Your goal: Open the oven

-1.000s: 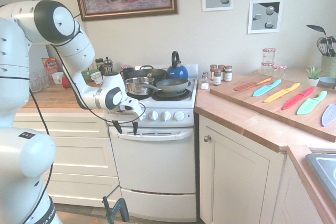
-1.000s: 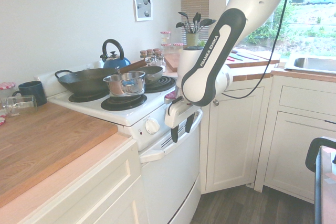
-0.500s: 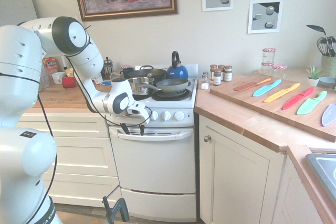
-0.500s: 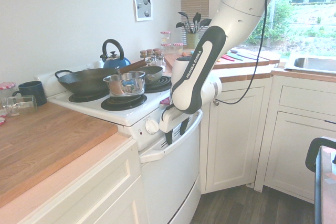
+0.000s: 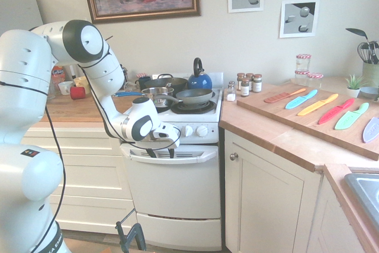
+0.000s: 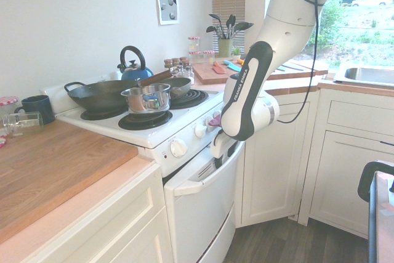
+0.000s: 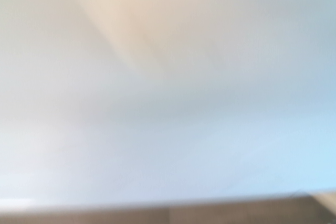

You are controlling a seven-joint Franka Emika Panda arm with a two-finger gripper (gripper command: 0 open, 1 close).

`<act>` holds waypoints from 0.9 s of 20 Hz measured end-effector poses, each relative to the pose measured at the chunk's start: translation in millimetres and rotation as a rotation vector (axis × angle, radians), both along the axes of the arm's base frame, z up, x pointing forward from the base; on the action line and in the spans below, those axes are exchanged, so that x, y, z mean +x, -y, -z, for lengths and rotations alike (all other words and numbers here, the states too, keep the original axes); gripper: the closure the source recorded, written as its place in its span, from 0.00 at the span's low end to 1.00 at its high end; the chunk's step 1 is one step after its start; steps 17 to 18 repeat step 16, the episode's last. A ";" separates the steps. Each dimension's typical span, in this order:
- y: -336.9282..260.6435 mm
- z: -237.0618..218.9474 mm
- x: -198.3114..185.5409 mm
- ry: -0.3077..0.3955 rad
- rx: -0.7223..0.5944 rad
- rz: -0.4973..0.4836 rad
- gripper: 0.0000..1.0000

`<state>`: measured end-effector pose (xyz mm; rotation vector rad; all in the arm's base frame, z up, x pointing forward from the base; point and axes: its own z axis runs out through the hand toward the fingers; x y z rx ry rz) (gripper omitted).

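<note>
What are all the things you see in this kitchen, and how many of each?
oven: one, white, under the burners
door handle: one, white, across the oven door's top
steel pot: one, silver, on the stove
wok: one, dark, on the stove
frying pan: one, grey, on the stove
kettle: one, blue, at the stove's back
cutting board: one, wooden, right counter in the first exterior view
green knife: one, on the board
plant: one, green, white pot, behind the board
sink: one, silver, by the window
gripper: one, white with dark fingers, at the oven handle
arm: one, white and black, reaching to the oven
</note>
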<state>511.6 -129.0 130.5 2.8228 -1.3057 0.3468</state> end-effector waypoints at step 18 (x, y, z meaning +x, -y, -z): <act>85.5 33.1 -137.9 -0.131 0.025 0.021 0.00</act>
